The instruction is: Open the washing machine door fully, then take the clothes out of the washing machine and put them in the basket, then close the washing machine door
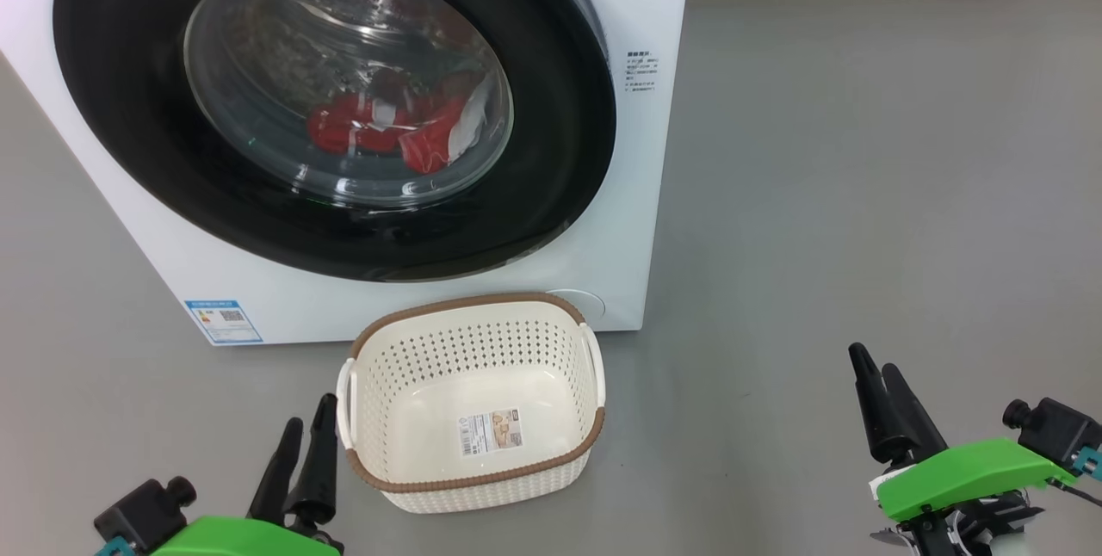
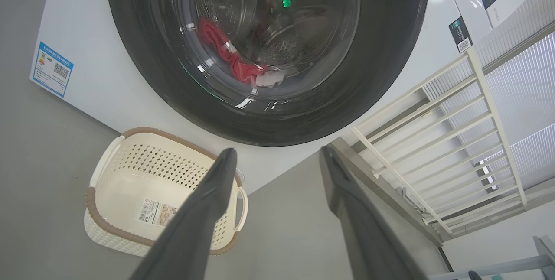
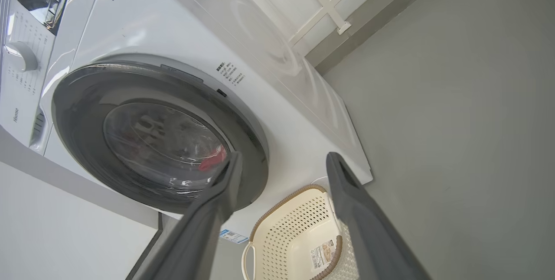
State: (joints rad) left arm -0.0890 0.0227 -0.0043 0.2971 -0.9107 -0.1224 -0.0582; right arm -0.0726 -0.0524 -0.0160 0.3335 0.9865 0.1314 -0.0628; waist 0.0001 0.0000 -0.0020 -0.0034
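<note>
The door (image 1: 336, 100) looks shut, so the clothes (image 1: 387, 130) lie inside the washer (image 1: 637, 220), low behind it. The basket (image 1: 469, 302) stands on the floor (image 1: 818, 194) at the door's 6 o'clock, probably for short drops. The left end effector (image 1: 312, 412), at the basket's 8 o'clock, and the right end effector (image 1: 874, 360), at its 3 o'clock, hang released and empty, clear of the door's swing.
</note>
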